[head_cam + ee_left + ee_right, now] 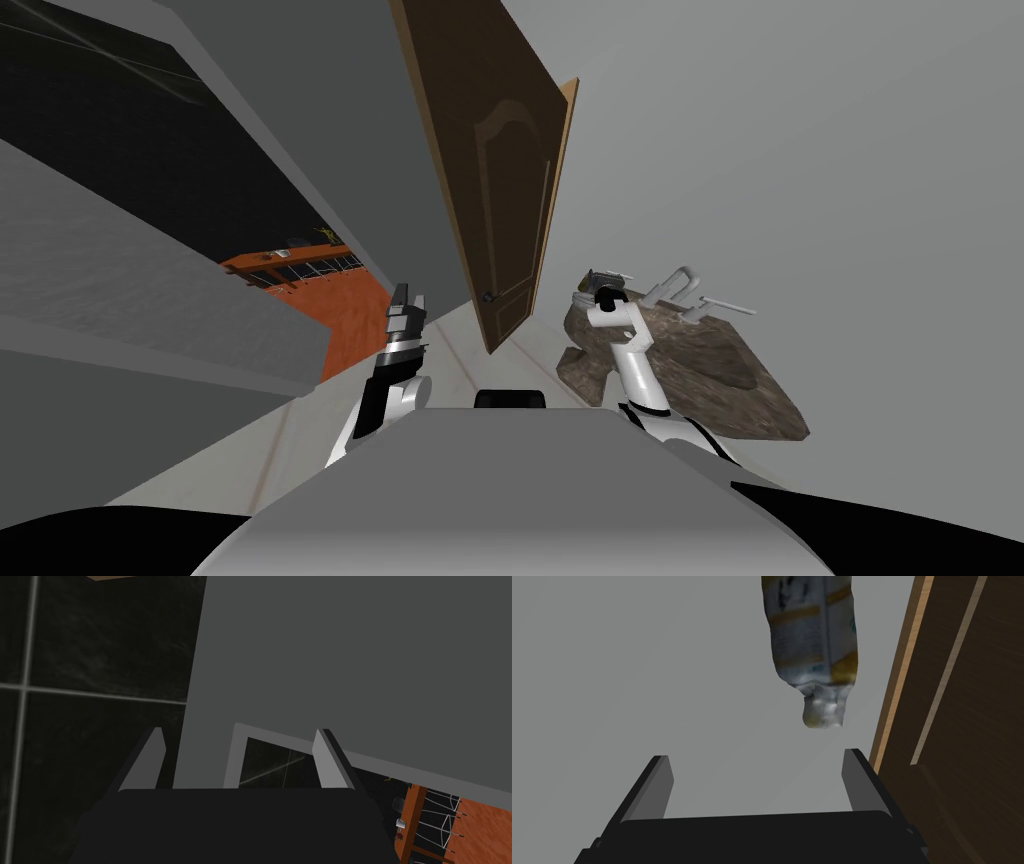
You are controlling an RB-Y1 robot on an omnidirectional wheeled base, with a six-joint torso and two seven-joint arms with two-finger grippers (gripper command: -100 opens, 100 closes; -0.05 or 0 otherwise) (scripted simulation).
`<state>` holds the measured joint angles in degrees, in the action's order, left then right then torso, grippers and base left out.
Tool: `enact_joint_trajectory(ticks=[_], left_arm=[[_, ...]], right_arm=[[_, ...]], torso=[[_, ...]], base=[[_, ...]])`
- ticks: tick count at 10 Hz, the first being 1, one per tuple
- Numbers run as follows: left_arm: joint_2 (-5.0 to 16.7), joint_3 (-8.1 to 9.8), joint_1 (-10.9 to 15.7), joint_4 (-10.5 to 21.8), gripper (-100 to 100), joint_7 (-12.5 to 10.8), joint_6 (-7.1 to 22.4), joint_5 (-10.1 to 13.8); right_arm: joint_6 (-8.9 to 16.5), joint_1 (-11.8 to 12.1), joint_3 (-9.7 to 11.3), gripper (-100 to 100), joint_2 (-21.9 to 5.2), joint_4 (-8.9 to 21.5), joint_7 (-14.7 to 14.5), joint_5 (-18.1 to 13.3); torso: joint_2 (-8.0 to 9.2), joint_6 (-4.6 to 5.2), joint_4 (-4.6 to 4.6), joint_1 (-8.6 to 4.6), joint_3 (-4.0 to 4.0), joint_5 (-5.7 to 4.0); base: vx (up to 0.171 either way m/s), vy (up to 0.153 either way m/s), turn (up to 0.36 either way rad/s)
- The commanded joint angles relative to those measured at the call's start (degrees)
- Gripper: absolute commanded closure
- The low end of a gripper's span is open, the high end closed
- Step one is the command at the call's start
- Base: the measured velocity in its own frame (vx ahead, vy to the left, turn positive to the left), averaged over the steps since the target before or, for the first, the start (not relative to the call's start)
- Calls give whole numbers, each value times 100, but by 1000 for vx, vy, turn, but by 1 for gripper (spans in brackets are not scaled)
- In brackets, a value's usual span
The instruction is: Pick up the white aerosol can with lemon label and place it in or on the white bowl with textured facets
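While the right tool [757, 755] is spread wide and empty, the white aerosol can [814, 651], banded in yellow, is seen just beyond its fingertips, cap end turned toward them, with no contact made. A brown door [962, 726] is seen beside the can. In the head view, the right arm is reached over a brown stone-patterned surface [730, 385] on which grey metal fittings [690, 290] are set. The left tool [239, 732] is likewise spread wide and empty, and is raised to the left of the door.
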<state>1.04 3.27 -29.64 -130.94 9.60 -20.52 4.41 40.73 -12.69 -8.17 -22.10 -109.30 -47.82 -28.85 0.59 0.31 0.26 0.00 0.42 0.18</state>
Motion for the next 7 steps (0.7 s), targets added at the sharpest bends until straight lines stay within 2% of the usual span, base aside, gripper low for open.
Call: enact_joint_trajectory(ticks=[1, 2, 7], left_arm=[[0, 0, 0, 0, 0, 0, 0, 0], [0, 0, 0, 0, 0, 0, 0, 0], [0, 0, 0, 0, 0, 0, 0, 0]], right_arm=[[0, 0, 0, -100, 0, 0, 0, 0], [27, -7, 2, 0, -3, -4, -10, 5], [25, -6, 2, 0, -3, -4, -9, 4]], torso=[[0, 0, 0, 0, 0, 0], [-2, 1, -1, 3, -1, 0], [-6, 1, -2, 8, -3, 1]], base=[[-7, -12, 10], [0, 0, 0], [0, 0, 0]])
